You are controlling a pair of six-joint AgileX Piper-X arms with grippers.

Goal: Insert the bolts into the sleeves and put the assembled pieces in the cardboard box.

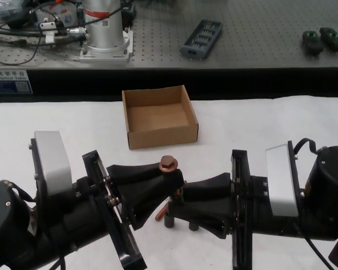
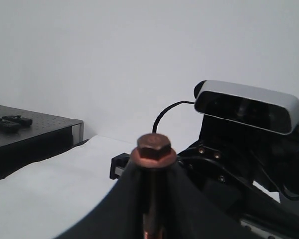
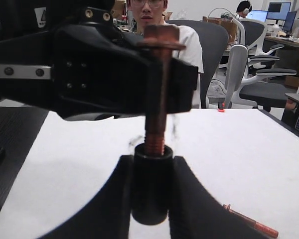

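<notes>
Bolt one [image 2: 153, 151] is pinched by my left gripper [image 2: 152, 209], tip touching a black sleeve [image 3: 151, 181] my right gripper [image 3: 150, 199] pinches. Bolt two [image 3: 249, 222] lies flat. One cardboard box [image 1: 163, 138].

bolt [image 3: 157, 99] copper | sleeve [image 3: 150, 186] blk | cardboard box [image 1: 163, 135] brn | bench cover [image 1: 270, 121] wht

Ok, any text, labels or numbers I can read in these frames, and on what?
Blue-and-white label on the rear bench's edge: too small to read.
Sticker on the silver column: blurred, unreadable.
White sticker on the left gripper: unreadable.
No text can be quoted.
</notes>
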